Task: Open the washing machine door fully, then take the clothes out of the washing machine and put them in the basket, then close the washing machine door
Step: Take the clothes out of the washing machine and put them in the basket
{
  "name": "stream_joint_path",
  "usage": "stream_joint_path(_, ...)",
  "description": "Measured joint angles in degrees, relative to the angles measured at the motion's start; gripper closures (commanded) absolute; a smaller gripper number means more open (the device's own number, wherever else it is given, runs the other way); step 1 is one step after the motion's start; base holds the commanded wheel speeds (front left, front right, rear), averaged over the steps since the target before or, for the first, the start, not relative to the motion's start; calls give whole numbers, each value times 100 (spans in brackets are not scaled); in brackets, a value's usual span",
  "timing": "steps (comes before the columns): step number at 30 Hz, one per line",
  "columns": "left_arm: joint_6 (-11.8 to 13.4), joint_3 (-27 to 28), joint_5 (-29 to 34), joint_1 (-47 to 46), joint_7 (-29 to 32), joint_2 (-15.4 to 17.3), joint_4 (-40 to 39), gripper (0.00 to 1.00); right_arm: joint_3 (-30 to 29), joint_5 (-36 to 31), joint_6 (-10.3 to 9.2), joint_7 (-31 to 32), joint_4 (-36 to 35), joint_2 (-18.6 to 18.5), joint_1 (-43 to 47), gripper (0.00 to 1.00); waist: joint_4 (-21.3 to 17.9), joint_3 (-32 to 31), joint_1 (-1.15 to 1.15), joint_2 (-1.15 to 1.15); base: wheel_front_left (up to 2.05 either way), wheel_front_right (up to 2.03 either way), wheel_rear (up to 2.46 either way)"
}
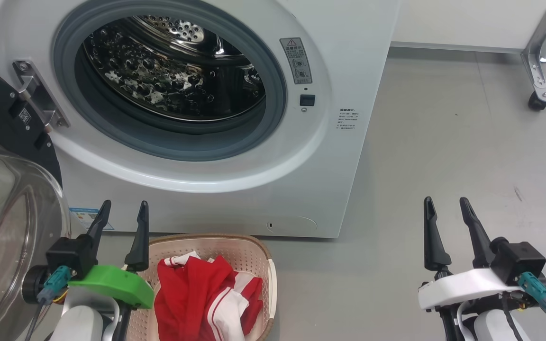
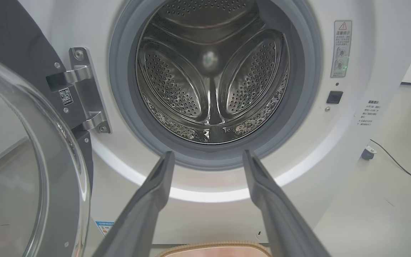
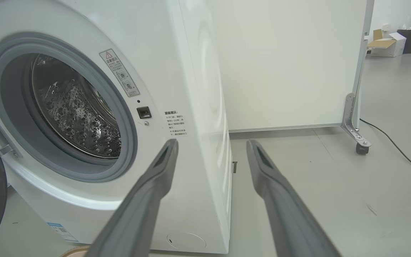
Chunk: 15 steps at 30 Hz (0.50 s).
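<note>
The white washing machine (image 1: 339, 61) stands ahead, its steel drum (image 1: 173, 71) bare of fabric in every view. Its black washing machine door (image 1: 12, 222) with the clear bulging porthole hangs swung wide open at the left, on its metal hinge (image 1: 40, 99). The cream basket (image 1: 249, 253) sits on the floor before the machine and holds the red and white clothes (image 1: 202, 296). My left gripper (image 1: 122, 205) is open and empty, hovering over the basket's left rim. Out to the right, above bare floor, my right gripper (image 1: 446, 201) is open and empty. The left wrist view looks between open fingers (image 2: 155, 185) into the drum (image 2: 212, 71).
Grey floor (image 1: 443, 156) stretches right of the machine. A white wheeled partition with a metal foot and caster (image 1: 538, 97) stands at the back right, with a black cable (image 3: 394, 146) running along the floor beside it. Boxes and a bin (image 3: 410, 39) sit far back.
</note>
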Motion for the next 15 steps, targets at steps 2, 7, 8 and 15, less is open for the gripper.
stream_joint_path(2, -1, 10, -25, 55, -1, -5, -118, 0, 0, -1, 2, 0, -3, 1, 59, 0, -2, -12, 0, 0, 0, 0, 0)
stream_joint_path(7, -1, 7, -64, 305, 0, -11, -331, 0, 9, -53, 27, 0, -18, 0, 140, 0, -22, -35, 0, 0, 0, 0, 0)
stream_joint_path(8, -2, 3, -64, 341, 0, -11, -364, 0, 13, -56, 36, 0, -19, 0, 148, 0, -30, -39, 0, 0, 0, 0, 0)
stream_joint_path(15, -25, -44, -63, 566, 0, -11, -550, 0, 53, -133, 63, 0, -2, -47, 212, 0, -89, -74, 0, 0, 0, 0, 0)
